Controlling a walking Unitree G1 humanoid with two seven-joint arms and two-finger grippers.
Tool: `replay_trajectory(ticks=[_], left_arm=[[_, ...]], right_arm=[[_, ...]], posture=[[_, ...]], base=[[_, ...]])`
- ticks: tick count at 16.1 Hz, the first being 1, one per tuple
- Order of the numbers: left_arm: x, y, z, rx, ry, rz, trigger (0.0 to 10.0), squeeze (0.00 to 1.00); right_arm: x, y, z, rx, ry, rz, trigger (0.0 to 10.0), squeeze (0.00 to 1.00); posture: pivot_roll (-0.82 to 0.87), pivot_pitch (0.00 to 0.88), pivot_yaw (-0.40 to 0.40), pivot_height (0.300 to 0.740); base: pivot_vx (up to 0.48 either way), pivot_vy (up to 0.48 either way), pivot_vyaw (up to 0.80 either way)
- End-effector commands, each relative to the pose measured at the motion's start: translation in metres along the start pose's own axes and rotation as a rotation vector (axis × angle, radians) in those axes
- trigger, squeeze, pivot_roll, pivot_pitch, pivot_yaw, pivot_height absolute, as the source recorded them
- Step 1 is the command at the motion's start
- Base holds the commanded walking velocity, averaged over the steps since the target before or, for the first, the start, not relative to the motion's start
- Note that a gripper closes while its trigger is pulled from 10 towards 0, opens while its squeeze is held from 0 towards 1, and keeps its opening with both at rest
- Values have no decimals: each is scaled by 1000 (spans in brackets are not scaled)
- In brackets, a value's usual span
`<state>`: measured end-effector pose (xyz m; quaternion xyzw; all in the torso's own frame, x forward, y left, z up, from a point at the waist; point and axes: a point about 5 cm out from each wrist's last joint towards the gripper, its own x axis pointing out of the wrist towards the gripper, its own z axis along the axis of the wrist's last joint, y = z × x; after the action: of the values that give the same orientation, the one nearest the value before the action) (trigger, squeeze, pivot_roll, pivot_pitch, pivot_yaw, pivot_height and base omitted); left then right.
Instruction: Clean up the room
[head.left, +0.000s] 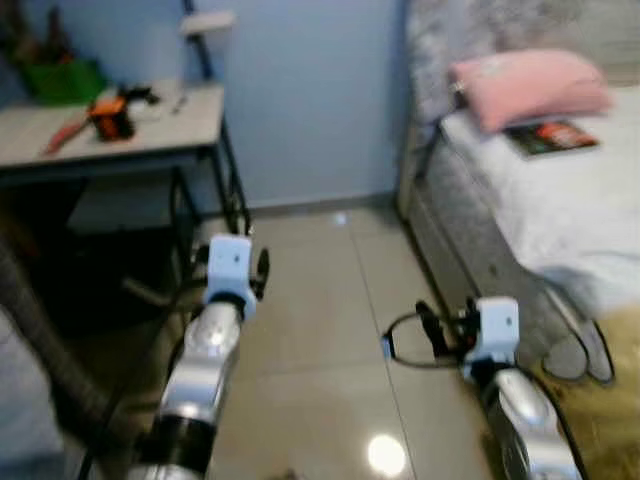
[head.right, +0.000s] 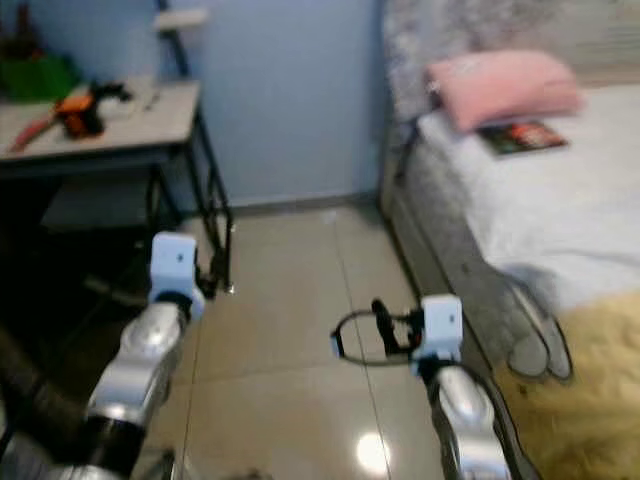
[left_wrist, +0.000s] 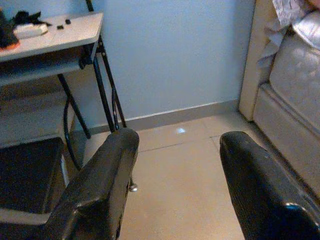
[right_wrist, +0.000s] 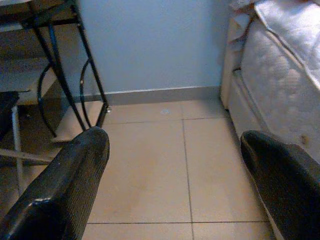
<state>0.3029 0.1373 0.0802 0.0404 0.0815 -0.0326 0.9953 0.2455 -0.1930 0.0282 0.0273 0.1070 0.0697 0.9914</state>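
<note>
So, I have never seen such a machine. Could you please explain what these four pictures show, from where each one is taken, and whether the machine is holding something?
This is a walking humanoid robot in a bedroom. The two wide pictures come from a stereo camera on its head, looking forward and down, so both show the same scene. The silver arms are its own: the left gripper and the right gripper.

The other two pictures come from cameras on the wrists, each looking along that gripper's two black fingers. Both grippers are open and hold nothing, above the tiled floor.

On the robot's left stands a desk with an orange object on it; blur hides what it is. On its right is a bed with a pink pillow and a book.
</note>
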Motion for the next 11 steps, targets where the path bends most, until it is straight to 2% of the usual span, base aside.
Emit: replay_trajectory(ticks=[1, 3, 4, 6, 7, 9, 11], left_arm=[[0, 3, 6, -14, -33, -6, 10000, 0], [-7, 0, 16, -68, -105, -62, 10000, 0], [-17, 1, 20, -77, -134, -101, 10000, 0], [-42, 7, 14, -72, -124, -166, 10000, 0], [-41, 10, 12, -85, -113, -156, 10000, 0], [-30, 7, 15, -90, -115, -157, 10000, 0], [-29, 4, 17, -87, -119, -166, 10000, 0]], right_arm=[[1, -1, 5, 27, -36, -18, 10000, 0], [-10, 0, 16, 118, -138, -73, 10000, 0], [-21, 4, 15, 102, -140, -59, 10000, 0], [-50, 12, 4, -17, -73, 21, 10000, 0], [-55, 11, 0, -8, -55, 13, 10000, 0], [-47, 8, 2, 20, -64, -26, 10000, 0], [-40, 7, 5, 20, -73, -29, 10000, 0]], posture=[[30, 0, 52, 740], [42, 0, 39, 740], [47, 0, 33, 740], [44, 0, 31, 740], [48, 0, 22, 740], [43, 0, 26, 740], [41, 0, 27, 740]], base=[[480, 0, 0], [480, 0, 0], [480, 0, 0], [480, 0, 0], [480, 0, 0], [480, 0, 0], [480, 0, 775]])
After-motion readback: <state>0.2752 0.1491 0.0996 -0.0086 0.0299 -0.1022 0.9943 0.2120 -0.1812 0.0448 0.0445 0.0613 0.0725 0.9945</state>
